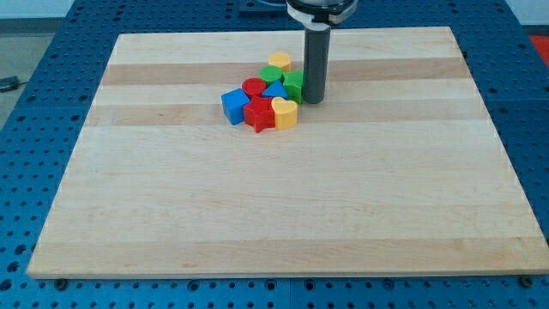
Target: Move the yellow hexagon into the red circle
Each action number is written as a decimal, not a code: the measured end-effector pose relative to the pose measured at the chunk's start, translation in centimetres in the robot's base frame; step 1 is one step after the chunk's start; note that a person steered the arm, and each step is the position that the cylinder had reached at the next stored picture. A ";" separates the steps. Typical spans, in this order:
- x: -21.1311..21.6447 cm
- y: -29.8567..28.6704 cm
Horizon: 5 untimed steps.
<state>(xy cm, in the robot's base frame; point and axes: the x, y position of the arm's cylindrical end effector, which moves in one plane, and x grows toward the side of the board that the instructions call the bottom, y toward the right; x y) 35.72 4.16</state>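
Note:
The yellow hexagon (280,62) sits at the top of a tight cluster of blocks near the board's upper middle. The red circle (253,86) lies just below and left of it, with a green block (272,74) between them. My tip (314,100) rests on the board at the cluster's right side, touching or almost touching a second green block (294,85). The tip is to the right of and below the yellow hexagon.
The cluster also holds a blue triangle (275,91), a blue cube (234,106), a red star-like block (259,114) and a yellow heart (284,112). The wooden board (274,206) lies on a blue perforated table (43,103).

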 end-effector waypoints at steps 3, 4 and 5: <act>-0.3 -3.6; -0.3 -4.2; -0.3 -3.1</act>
<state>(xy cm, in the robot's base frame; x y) 35.40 1.09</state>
